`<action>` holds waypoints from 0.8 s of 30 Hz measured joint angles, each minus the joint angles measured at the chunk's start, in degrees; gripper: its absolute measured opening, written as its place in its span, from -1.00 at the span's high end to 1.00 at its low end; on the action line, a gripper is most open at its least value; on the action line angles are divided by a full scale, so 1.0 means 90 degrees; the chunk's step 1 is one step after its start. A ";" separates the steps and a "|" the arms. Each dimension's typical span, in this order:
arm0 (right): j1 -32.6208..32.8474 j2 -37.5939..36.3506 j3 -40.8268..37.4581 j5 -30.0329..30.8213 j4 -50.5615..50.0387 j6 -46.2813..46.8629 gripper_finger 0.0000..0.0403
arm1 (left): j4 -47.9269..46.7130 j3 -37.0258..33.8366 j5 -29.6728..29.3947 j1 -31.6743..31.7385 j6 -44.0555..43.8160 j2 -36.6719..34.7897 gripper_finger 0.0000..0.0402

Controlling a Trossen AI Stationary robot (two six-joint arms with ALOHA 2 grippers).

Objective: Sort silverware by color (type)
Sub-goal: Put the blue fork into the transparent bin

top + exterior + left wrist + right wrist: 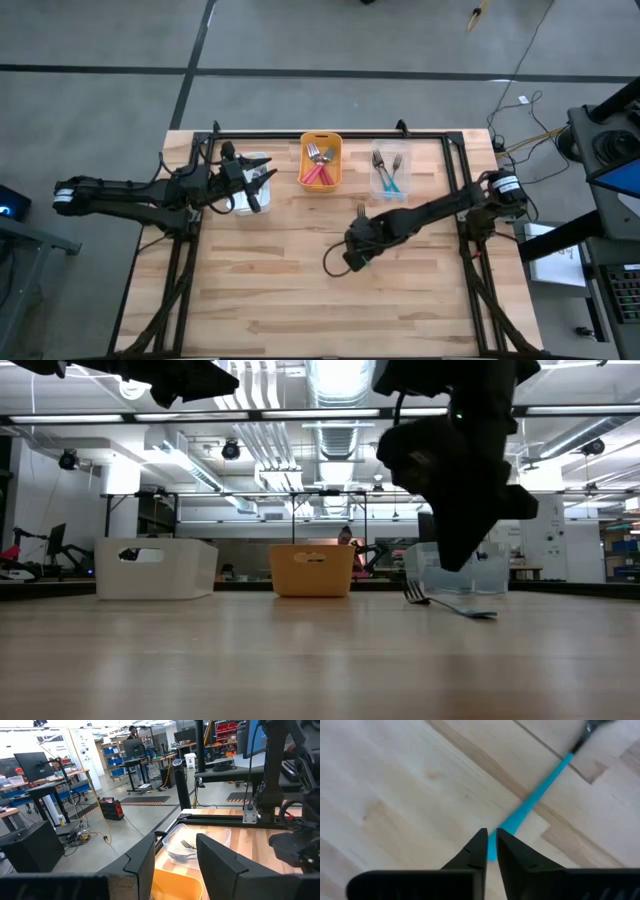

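A fork with a teal-blue handle (535, 795) lies flat on the wooden table (280, 290) near its middle, also seen as a fork (450, 606) in the low view. My right gripper (491, 847) points steeply down over the handle's near end, its fingers shut to a narrow slit. In the low view the right gripper (457, 565) hangs clear above the fork. My left gripper (175, 860) stands open and level above the white bin (250, 172) at the far left. It has nothing between its fingers.
Three bins stand in a row along the far edge. The white bin (155, 568) is on the left. The orange bin (320, 160) in the middle holds pink-handled forks. The clear bin (388, 172) on the right holds teal-handled ones. A black frame (330, 135) borders the table.
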 joint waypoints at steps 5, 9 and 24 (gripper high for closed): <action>-0.0223 0.0002 0.0311 -0.0010 0.0011 0.0033 0.73 | -0.0001 0.0000 0.0000 -0.0001 0.0001 0.0000 0.38; -0.0410 0.0002 0.0470 0.0035 0.0009 0.0235 0.64 | -0.0002 0.0000 0.0000 -0.0002 0.0001 0.0000 0.38; -0.0999 0.0007 0.0487 0.0001 -0.0703 0.0455 0.66 | -0.0067 0.0000 0.0000 -0.0002 0.0002 0.0000 0.38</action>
